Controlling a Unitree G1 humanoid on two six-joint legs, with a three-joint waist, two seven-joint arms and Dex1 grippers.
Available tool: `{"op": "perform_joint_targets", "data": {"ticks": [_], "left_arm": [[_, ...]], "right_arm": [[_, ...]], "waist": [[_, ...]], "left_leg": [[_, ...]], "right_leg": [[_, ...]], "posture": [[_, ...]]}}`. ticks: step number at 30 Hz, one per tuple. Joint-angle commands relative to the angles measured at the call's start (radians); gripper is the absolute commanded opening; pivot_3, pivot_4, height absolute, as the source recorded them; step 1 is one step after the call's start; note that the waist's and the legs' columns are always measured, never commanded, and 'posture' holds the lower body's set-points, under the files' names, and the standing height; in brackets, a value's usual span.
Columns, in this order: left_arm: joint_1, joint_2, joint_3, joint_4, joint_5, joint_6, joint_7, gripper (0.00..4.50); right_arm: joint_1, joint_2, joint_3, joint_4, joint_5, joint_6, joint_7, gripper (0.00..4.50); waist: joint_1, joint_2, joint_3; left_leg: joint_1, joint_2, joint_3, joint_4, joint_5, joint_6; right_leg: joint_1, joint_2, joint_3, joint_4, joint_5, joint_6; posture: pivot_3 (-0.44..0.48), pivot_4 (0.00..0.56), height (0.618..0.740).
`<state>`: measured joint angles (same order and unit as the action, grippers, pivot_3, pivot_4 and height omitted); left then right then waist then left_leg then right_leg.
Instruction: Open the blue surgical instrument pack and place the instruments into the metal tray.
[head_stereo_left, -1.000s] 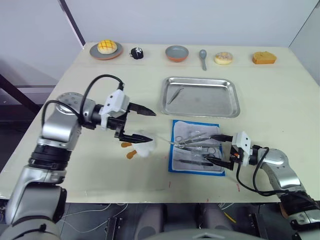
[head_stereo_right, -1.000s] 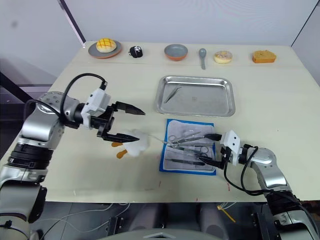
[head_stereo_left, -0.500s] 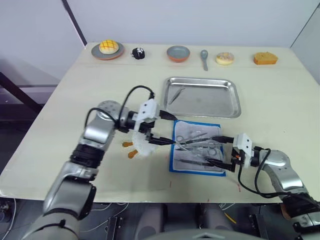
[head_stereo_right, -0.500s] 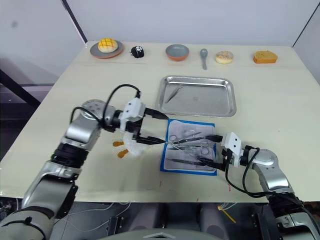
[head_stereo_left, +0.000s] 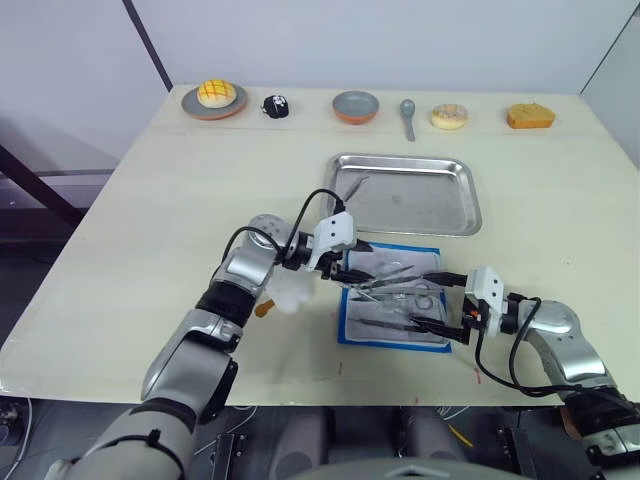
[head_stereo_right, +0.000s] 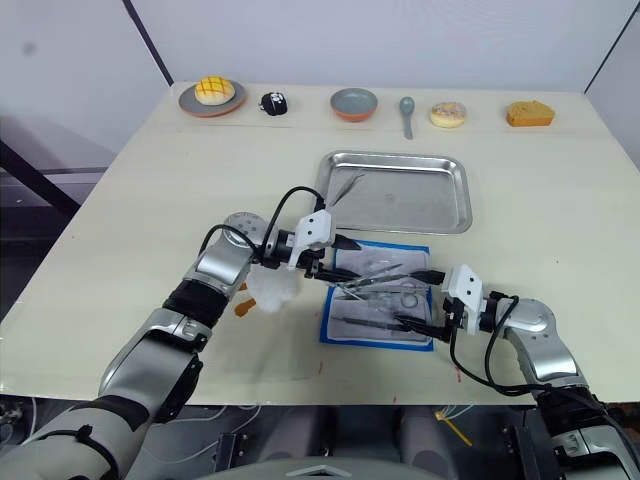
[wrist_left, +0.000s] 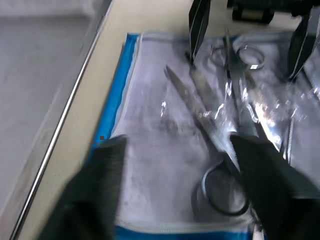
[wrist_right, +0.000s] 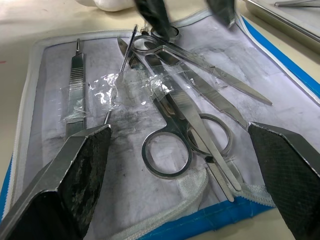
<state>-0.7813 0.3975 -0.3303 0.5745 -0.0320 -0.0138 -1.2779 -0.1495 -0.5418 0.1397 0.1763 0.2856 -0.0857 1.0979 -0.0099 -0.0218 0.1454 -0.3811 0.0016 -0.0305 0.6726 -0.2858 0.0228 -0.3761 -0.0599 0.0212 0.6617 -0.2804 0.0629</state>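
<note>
- The blue surgical instrument pack (head_stereo_left: 392, 295) is lying opened flat on the desk (head_stereo_left: 150, 230), white inner side up, just below the metal tray (head_stereo_left: 404, 194).
- The instruments (wrist_right: 185, 125), scissors and slim straight tools, are lying crossed on the pack's white sheet, with a clear film crinkling over them.
- One slim tool (head_stereo_left: 351, 191) is already resting inside the tray, at its left end.
- The left hand (head_stereo_left: 352, 262) is hovering over the pack's upper left corner, fingers apart, with scissor blades lying between them in the left wrist view.
- The right hand (head_stereo_left: 443, 301) is sitting at the pack's right edge, fingers spread wide on either side of the ring handles.
- A white plush toy (head_stereo_left: 287, 292) is lying just left of the pack, near the left forearm.
- Judging the step: picking one instrument off the pile.
- To do it well, the left hand should be closing on a single shank, not two crossed ones, while the right is pinning the pack down so the film is not dragging the rest along.
</note>
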Motion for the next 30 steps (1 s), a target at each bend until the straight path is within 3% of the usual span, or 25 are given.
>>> {"op": "perform_joint_targets", "data": {"ticks": [1, 12, 30], "left_arm": [[-0.027, -0.015, 0.002, 0.016, 0.01, -0.038, 0.003, 2.25], [-0.027, -0.051, 0.026, -0.027, -0.019, 0.035, -0.018, 2.25], [0.039, -0.005, -0.041, -0.158, 0.05, 0.145, -0.009, 2.25]], "right_arm": [[0.056, -0.008, 0.04, 0.076, -0.057, 0.059, -0.005, 4.5], [0.054, -0.007, 0.041, 0.077, -0.056, 0.058, -0.009, 4.5], [0.059, 0.003, 0.046, 0.077, -0.059, 0.054, -0.019, 4.5]], "waist": [[0.0, 0.0, 0.0], [-0.001, 0.0, 0.0], [-0.001, 0.0, 0.0]], "left_leg": [[0.0, 0.0, 0.0, 0.0, 0.0, 0.0], [0.0, 0.0, 0.0, 0.0, 0.0, 0.0], [0.0, 0.001, 0.0, 0.0, 0.0, 0.0]], "right_leg": [[0.0, 0.0, 0.0, 0.0, 0.0, 0.0], [0.0, 0.0, 0.0, 0.0, 0.0, 0.0], [0.0, 0.0, 0.0, 0.0, 0.0, 0.0]], "posture": [[0.0, 0.15, 0.74], [0.0, 0.15, 0.74], [0.0, 0.15, 0.74]]}}
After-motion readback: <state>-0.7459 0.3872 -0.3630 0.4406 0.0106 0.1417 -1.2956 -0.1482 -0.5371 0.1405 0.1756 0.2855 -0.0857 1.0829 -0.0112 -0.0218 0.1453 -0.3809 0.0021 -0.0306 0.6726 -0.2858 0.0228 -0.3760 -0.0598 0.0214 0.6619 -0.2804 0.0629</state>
